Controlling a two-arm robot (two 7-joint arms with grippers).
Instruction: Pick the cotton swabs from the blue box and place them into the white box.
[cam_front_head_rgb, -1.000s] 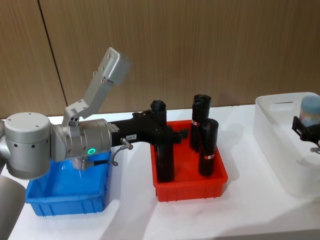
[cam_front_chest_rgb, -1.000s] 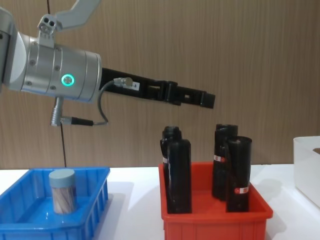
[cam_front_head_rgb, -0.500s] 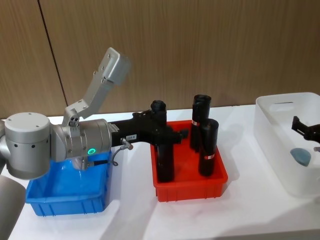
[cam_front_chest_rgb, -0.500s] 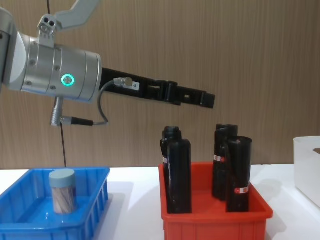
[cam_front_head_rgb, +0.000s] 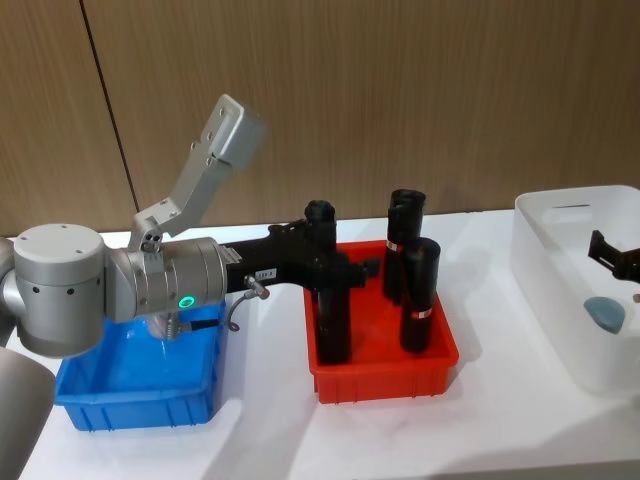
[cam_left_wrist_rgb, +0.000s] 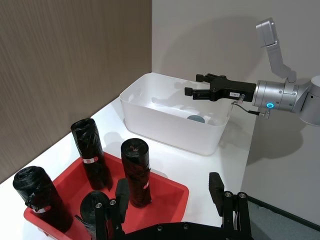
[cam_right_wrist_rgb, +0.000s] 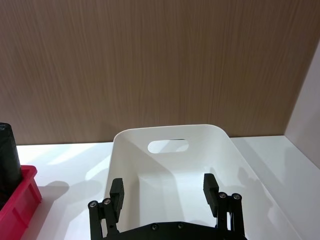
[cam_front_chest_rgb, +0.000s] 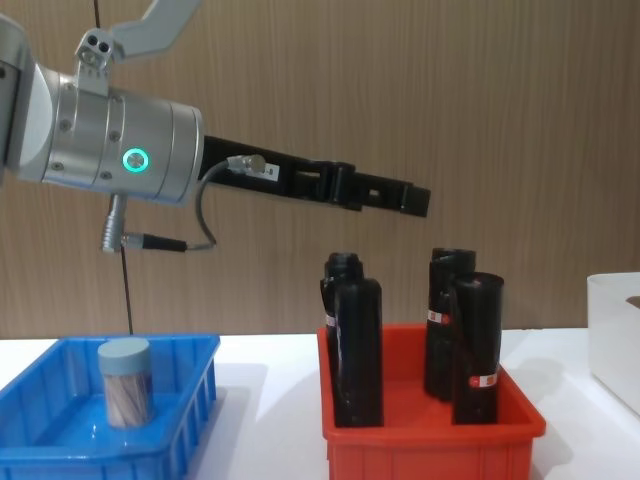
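While its jaws stand wide apart with nothing between them, the right gripper hangs over the open top of the white box, touching neither wall. From the left wrist view its fingers reach in above the box's rim, and below them a jar of cotton swabs rests on the box floor, pale blue lid showing, apart from the gripper.

The left gripper is also spread open and empty, held above the red bin and its upright rolls of black plastic bags. From the side, the chest view puts this gripper well above the roll tops. The chest view also shows a second jar of cotton swabs standing upright inside the blue box; in the head view the left arm's body covers that part of the box.
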